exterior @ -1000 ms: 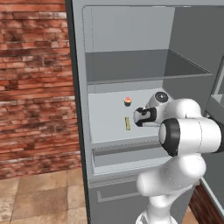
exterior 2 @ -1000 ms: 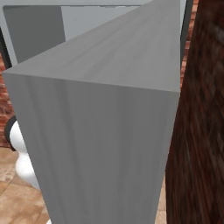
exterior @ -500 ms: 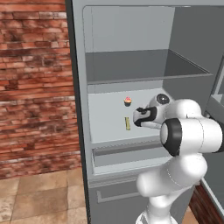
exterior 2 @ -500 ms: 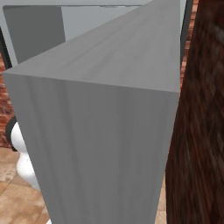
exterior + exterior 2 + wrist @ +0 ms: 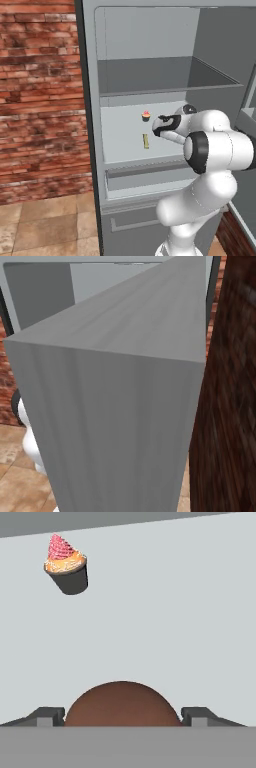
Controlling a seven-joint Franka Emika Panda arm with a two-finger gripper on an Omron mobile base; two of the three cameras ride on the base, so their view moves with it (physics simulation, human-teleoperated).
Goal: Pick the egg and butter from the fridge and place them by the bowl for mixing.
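Note:
The fridge stands open, and my arm reaches onto its middle shelf. In the hand view the dark reddish-brown egg is held between my fingertips, one close on each side. My gripper is closed on it. From the left base view the gripper sits just right of the pale-yellow butter, which lies flat on the same shelf. The bowl is out of view.
A small cupcake with a pink top stands further back on the shelf, left of the egg. A drawer lies below the shelf. The grey fridge door blocks the right base view, with brick wall to the left.
The hand has risen slightly with the egg, and its fingers have closed around it. Butter and cupcake have not moved.

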